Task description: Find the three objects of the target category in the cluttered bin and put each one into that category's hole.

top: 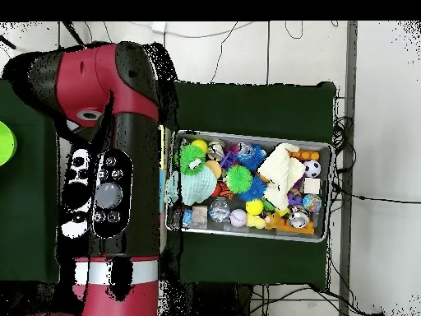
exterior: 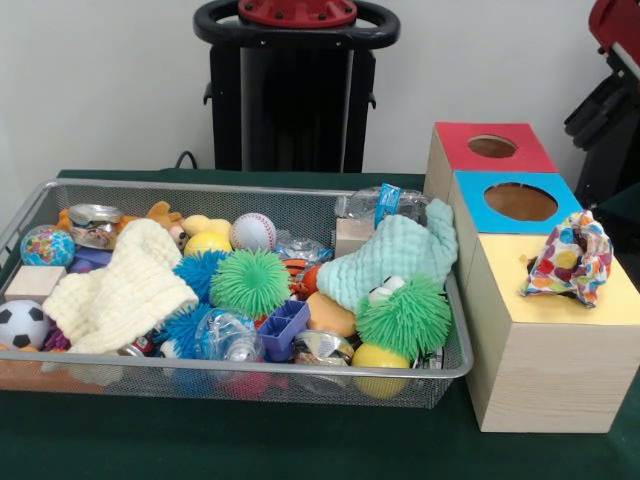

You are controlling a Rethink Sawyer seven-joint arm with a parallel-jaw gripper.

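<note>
The wire mesh bin (exterior: 250,187) stands on the green table, full of mixed toys; it also shows in the overhead view (top: 247,136). To its right stands the yellow-topped wooden box (exterior: 560,340). A crumpled cloth with coloured dots (exterior: 570,258) lies on its top, and the hole is hidden under it. Part of the red and black arm (exterior: 612,60) shows at the top right edge. In the overhead view the arm (top: 111,164) covers the boxes. I can see the gripper's dark fingers at the top right of the front view.
The blue-topped box (exterior: 520,203) and red-topped box (exterior: 492,147) stand behind the yellow one, holes uncovered. In the bin lie a pale yellow cloth (exterior: 125,290), a mint cloth (exterior: 395,260), green spiky balls (exterior: 250,283), a baseball (exterior: 253,231) and a soccer ball (exterior: 20,323).
</note>
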